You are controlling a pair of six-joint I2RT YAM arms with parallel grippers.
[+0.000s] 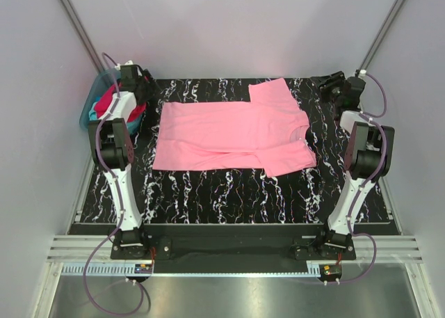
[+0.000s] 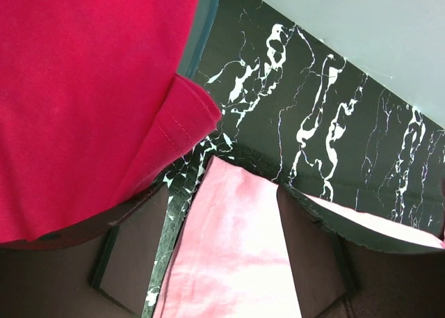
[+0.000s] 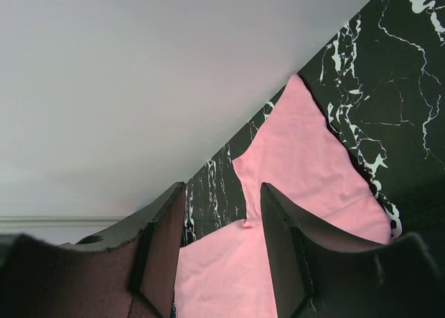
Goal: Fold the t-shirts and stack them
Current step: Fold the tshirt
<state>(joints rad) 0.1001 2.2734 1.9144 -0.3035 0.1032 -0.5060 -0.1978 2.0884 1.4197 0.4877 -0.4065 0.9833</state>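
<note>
A light pink t-shirt lies spread flat on the black marbled table, collar to the right, one sleeve pointing to the far edge. A crimson red t-shirt lies bunched in the tub at the far left and fills the upper left of the left wrist view. I can tell a turquoise shirt apart from the tub. My left gripper is open and empty above the pink shirt's hem corner. My right gripper is open and empty, held above the table, with the pink sleeve beyond it.
A translucent blue-green tub stands on the table's far left corner; its rim shows beside the red cloth. Grey walls close in the back and sides. Metal rails run along the near edge.
</note>
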